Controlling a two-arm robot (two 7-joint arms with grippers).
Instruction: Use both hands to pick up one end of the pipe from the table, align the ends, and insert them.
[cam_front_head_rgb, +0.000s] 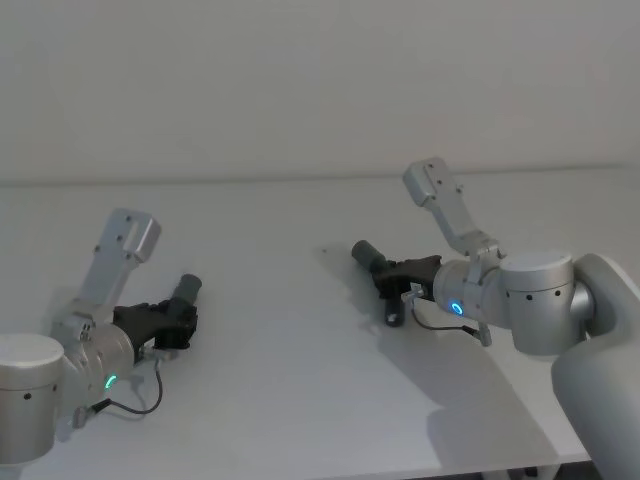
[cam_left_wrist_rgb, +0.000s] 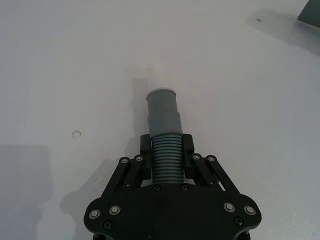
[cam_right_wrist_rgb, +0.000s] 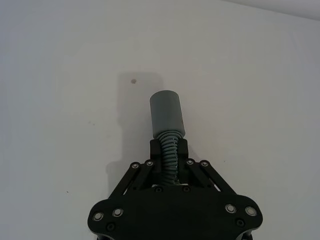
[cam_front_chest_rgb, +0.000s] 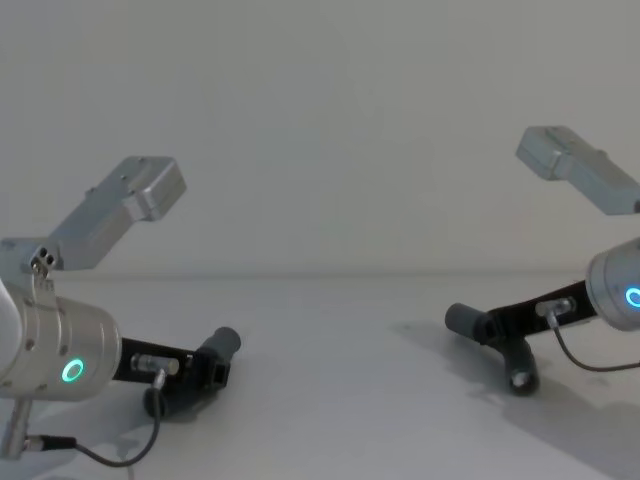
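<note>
My left gripper (cam_left_wrist_rgb: 166, 150) is shut on the ribbed middle of the straight dark grey pipe piece (cam_left_wrist_rgb: 162, 112), whose pale tip (cam_left_wrist_rgb: 161, 92) points away over the white table (cam_left_wrist_rgb: 60, 60). In the head view this gripper (cam_front_head_rgb: 172, 325) sits at the left with the pipe piece (cam_front_head_rgb: 187, 292) tilted upward. At the right, my right gripper (cam_right_wrist_rgb: 168, 150) is shut on the ribbed neck of the bent pipe piece, behind its wide grey socket collar (cam_right_wrist_rgb: 167, 114). The collar (cam_front_head_rgb: 366, 254) points left toward the middle, and the elbow's other end (cam_front_head_rgb: 394, 318) hangs down. The two ends are far apart.
The white table (cam_front_head_rgb: 290, 380) lies bare between the two arms, with its far edge against a plain wall and its front edge near the bottom right. In the chest view the left gripper (cam_front_chest_rgb: 205, 375) and the right gripper (cam_front_chest_rgb: 500, 325) both sit low over the surface.
</note>
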